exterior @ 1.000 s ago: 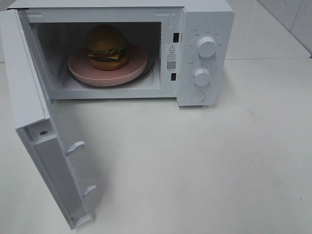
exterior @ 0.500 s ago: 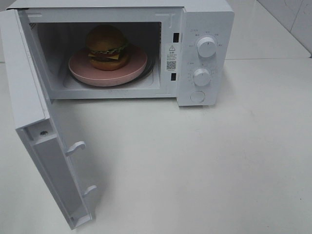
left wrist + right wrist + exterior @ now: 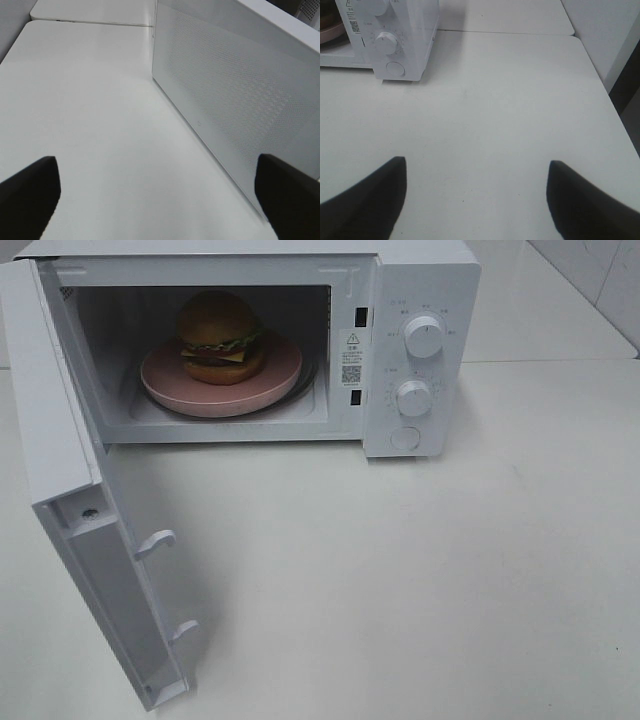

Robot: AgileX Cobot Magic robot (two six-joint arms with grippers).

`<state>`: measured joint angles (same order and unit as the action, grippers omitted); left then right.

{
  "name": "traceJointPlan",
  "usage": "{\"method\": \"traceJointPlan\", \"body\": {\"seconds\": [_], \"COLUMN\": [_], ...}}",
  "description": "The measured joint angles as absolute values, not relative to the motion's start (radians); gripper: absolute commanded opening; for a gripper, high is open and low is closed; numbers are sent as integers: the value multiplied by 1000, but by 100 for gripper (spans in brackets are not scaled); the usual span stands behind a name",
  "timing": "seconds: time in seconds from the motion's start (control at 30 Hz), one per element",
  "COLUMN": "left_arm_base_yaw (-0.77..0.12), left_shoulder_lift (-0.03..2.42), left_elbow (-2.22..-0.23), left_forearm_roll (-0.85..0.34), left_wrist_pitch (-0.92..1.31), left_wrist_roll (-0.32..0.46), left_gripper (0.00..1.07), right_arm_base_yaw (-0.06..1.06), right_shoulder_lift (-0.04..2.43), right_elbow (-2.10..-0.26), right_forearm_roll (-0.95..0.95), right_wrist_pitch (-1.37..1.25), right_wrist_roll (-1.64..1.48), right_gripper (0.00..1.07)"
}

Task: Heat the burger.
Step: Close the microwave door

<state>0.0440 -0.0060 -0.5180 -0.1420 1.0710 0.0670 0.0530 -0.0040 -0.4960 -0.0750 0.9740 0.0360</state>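
1. The high camera hands you the whole microwave [image 3: 420, 280], standing by the far edge of the table [image 3: 450, 570]. Its door [image 3: 60, 440] is swung wide toward the near-left corner. Neither arm shows in this view.
2. Only the left wrist view gives you the left gripper [image 3: 156, 172]. Its fingers are spread wide with nothing between them, over bare table beside an upright dotted white panel [image 3: 235, 100].
3. Only the right wrist view gives you the right gripper [image 3: 476, 172]. Its fingers are parted and empty, over the table's right side and well apart from the microwave.
4. That same right wrist view catches the lower knob [image 3: 386, 42], the round button [image 3: 395, 69] and a sliver of the pink plate [image 3: 331, 31]. The burger [image 3: 221, 337] is mostly out of its sight.
5. From above, you see the upper knob [image 3: 424, 337] stacked over the lower knob and button, right of the cavity. A warning sticker [image 3: 350, 358] sits on the frame between them.
6. Two latch hooks [image 3: 157, 542] jut from the door's inner face. The open door stands between the table's left edge and the cavity mouth, and the mouth itself faces open table.
7. The burger sits upright inside the cavity, on the middle of the pink plate. It has a glossy brown bun on top, then green lettuce, a red tomato edge, a yellow cheese corner drooping, a dark patty and the bottom bun.
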Motion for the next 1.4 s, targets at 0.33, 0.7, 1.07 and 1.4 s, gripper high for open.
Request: {"method": "traceJointPlan", "body": {"seconds": [0.33,0.7,1.07,1.4], "left_arm_base_yaw": [44,44,44,44], "left_shoulder_lift": [-6,76,335,461], "left_elbow": [-522,-539,-516,-387], "left_forearm_roll": [-142,-142,-147,-146], "left_wrist_pitch": [1070,920,724,412], "left_wrist_roll": [63,63,63,64], "left_gripper": [85,50,5,0], "right_arm_base_yaw": [53,53,53,53], "right_shoulder_lift": [-4,-4,-4,-4], "right_elbow": [-496,-496,-496,-496], "right_forearm_roll": [-75,-75,-75,-75], "right_wrist_pitch": [974,974,974,974], "right_wrist_roll": [36,36,36,36], "right_gripper": [73,73,73,73]}}
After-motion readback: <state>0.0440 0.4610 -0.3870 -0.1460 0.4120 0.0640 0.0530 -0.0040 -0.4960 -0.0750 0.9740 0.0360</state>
